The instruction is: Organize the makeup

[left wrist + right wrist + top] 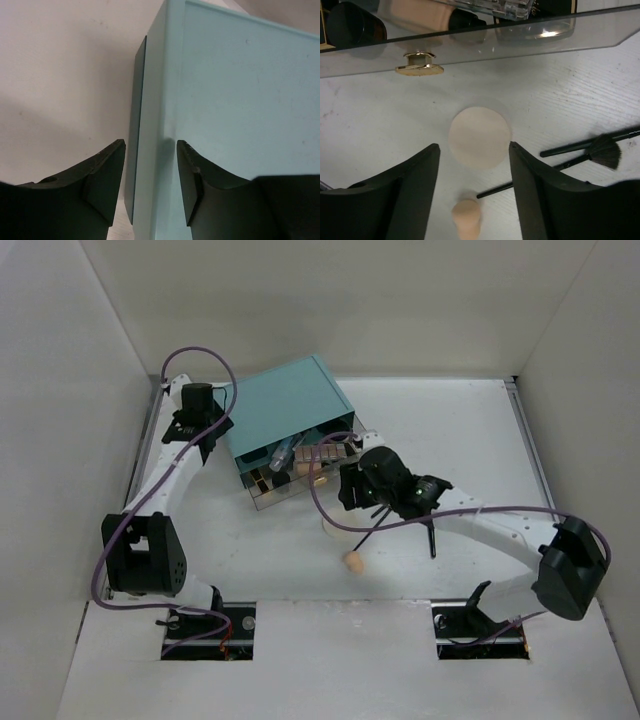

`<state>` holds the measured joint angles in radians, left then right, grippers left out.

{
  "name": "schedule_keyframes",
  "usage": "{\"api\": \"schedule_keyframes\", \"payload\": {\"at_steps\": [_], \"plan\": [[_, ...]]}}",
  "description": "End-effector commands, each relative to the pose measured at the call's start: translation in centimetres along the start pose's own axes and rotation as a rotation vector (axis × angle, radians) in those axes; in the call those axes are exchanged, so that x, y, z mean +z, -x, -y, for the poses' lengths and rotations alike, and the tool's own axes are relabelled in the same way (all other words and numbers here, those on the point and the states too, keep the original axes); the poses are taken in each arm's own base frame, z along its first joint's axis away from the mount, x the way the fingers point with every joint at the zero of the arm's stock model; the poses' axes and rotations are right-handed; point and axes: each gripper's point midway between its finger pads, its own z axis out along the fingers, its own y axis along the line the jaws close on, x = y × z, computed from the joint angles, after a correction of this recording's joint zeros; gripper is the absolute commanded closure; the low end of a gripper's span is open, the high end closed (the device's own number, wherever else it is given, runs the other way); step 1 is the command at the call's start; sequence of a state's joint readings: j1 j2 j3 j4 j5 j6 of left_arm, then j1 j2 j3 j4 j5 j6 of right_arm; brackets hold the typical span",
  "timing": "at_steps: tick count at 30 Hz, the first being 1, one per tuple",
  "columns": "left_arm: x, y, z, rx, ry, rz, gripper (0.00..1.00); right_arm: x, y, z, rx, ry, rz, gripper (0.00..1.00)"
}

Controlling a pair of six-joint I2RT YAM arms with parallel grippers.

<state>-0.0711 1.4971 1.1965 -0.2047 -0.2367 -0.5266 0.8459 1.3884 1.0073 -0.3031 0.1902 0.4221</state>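
makeup partly in the drawer, both tools parted near the teal box
left tool [150, 155] stands open astride a smooth rounded corner of the teal box [285, 400], toward the far left corner of the tabletop [450, 440]; whether its pads touch is hard to judge, and most of the box is cut off there. right tool [475, 146] is open and empty over a flat round cream puff [480, 136] on the tabletop just before the drawer [520, 35], whose front is clear with a gold handle [419, 65]. behind that glossy panel, blurred and cropped: a tan cylinder [420, 12] and a black compact [352, 25]. a matte egg-shaped peach sponge [466, 217] lies nearer the near edge, a thin black fan brush [605, 152] toward the right edge
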Motion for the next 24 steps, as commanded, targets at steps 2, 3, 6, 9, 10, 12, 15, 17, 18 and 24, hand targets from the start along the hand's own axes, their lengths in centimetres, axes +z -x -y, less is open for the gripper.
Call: {"api": "schedule_keyframes", "payload": {"at_steps": [2,3,6,9,10,12,15,17,18,24], "plan": [[0.9,0.5,0.7,-0.067,-0.031,0.03,0.61,0.5,4.5,-3.3,-0.001,0.084,0.124,0.41],[1.1,0.2,0.7,-0.069,-0.029,0.022,0.61,1.0,4.4,-3.6,-0.004,0.09,0.116,0.42],[1.5,-0.6,0.8,-0.062,-0.032,0.007,0.63,2.3,4.4,-4.4,-0.011,0.098,0.096,0.42],[2.0,-1.5,0.6,-0.056,-0.028,-0.015,0.7,3.6,5.3,-5.1,-0.015,0.105,0.107,0.45],[2.2,-1.8,0.5,-0.055,-0.026,-0.023,0.74,4.0,5.7,-5.4,-0.018,0.109,0.116,0.48],[2.4,-2.3,0.3,-0.05,-0.026,-0.036,0.78,4.9,6.9,-5.7,-0.012,0.108,0.142,0.51],[2.5,-3.0,0.4,-0.044,-0.036,-0.05,0.83,6.2,8.8,-5.8,0.005,0.105,0.183,0.56],[2.5,-3.3,0.4,-0.041,-0.041,-0.059,0.87,6.9,9.8,-6.1,0.011,0.11,0.206,0.58],[2.5,-3.5,0.6,-0.037,-0.049,-0.064,0.88,7.3,10.4,-6.3,0.012,0.114,0.223,0.58],[3.0,-5.3,1.1,-0.016,-0.076,-0.117,0.91,11.1,13.6,-7.0,0.029,0.116,0.346,0.6]]}}
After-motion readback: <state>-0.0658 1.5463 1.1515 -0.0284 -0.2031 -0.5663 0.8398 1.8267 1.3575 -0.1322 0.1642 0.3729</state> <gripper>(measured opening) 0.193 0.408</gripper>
